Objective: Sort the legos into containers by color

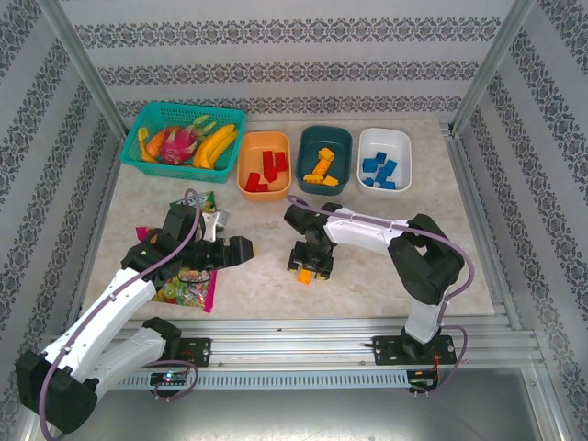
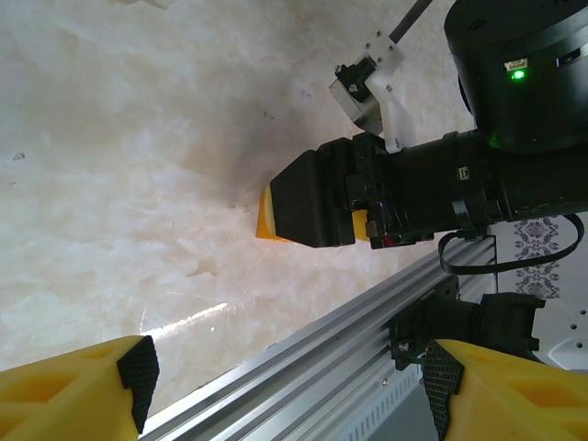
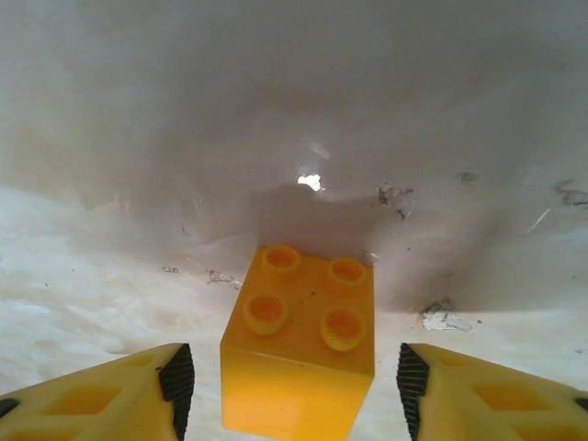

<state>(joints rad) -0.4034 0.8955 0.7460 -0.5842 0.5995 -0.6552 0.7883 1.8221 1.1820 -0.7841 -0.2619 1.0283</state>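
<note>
Sitting studs-up on the bench (image 1: 386, 266), one orange-yellow brick (image 3: 299, 358) rests flat near the middle of the near side, just in front of the row of bowls and well apart from them. It is a two-by-two piece with four round studs facing upward. It is about square in plan, so it has no real long axis, and its sides appear turned slightly askew to the line between the fingers.

The right pincer (image 3: 292, 377) is lowered over the brick with its fingers apart, one on each side. A strip of bare bench shows between the brick and each pad, so nothing is clamped. From overhead, the brick (image 1: 303, 277) peeks out at the near edge of the right pincer (image 1: 306, 269). The left wrist view shows the same brick (image 2: 266, 219) as a yellow sliver beside the black finger housing.

The left pincer (image 1: 243, 250) hovers to the left of the brick, also spread wide with nothing between its fingers (image 2: 92, 390).

Three bowls stand side by side at the far edge:
- **Orange bowl** (image 1: 265, 138), on the left, holds the red bricks (image 1: 268, 170), with the longer ones lying roughly near-to-far.
- **Dark teal bowl** (image 1: 308, 142), in the middle, holds the orange-yellow bricks (image 1: 321, 165), which slant from near-left to far-right.
- **White bowl** (image 1: 384, 135), on the right, holds a loose cluster of blue bricks (image 1: 379, 172).
</note>
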